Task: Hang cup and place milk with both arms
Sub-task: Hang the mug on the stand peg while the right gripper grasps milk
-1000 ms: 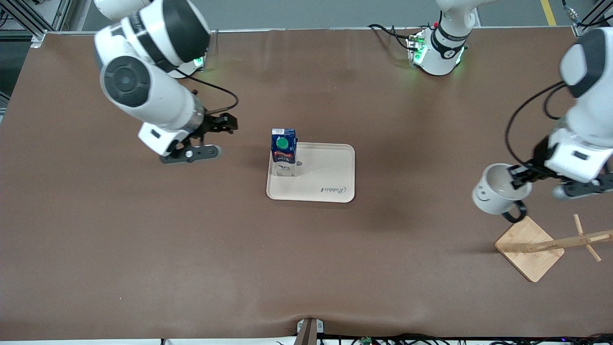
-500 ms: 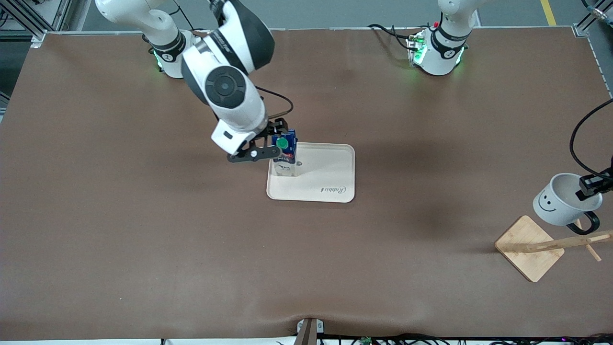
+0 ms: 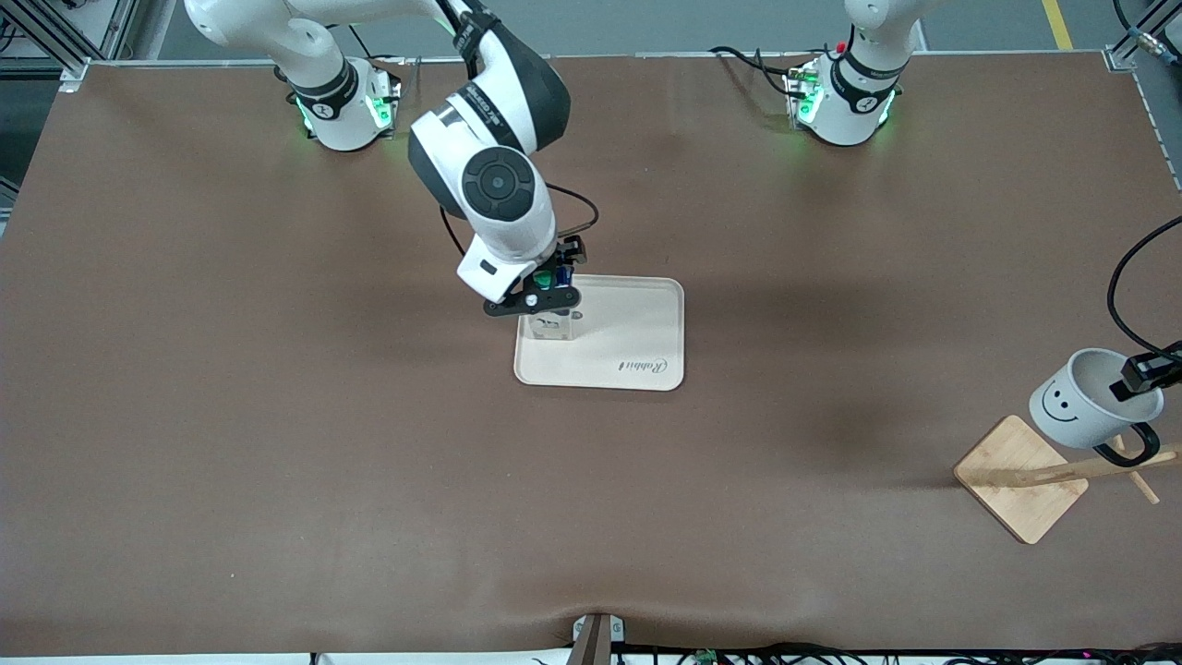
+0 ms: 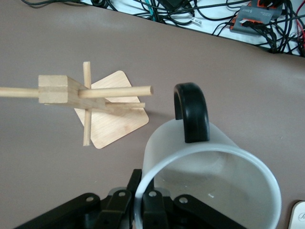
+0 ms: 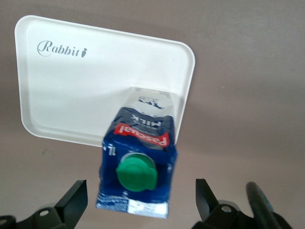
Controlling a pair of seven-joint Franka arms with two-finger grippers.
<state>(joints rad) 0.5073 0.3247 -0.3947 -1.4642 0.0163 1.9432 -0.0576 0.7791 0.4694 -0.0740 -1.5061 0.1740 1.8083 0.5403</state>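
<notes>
The milk stands upright on a corner of the cream tray, at the edge toward the right arm's end. My right gripper is open right above it. In the right wrist view its fingers stand apart on either side of the carton and its green cap, not touching. My left gripper is shut on the rim of the cup, held tilted over the wooden rack. In the left wrist view the cup's black handle is just beside a peg's tip.
The rack's square base sits near the left arm's end of the table; its pole and crossed pegs rise from it. The tray bears the word "Rabbit". Cables lie along the table edge.
My right arm swung from the right arm's end to above the milk, fingers open. My left gripper carried the cup toward the left arm's end and brought it beside the rack's pegs.
</notes>
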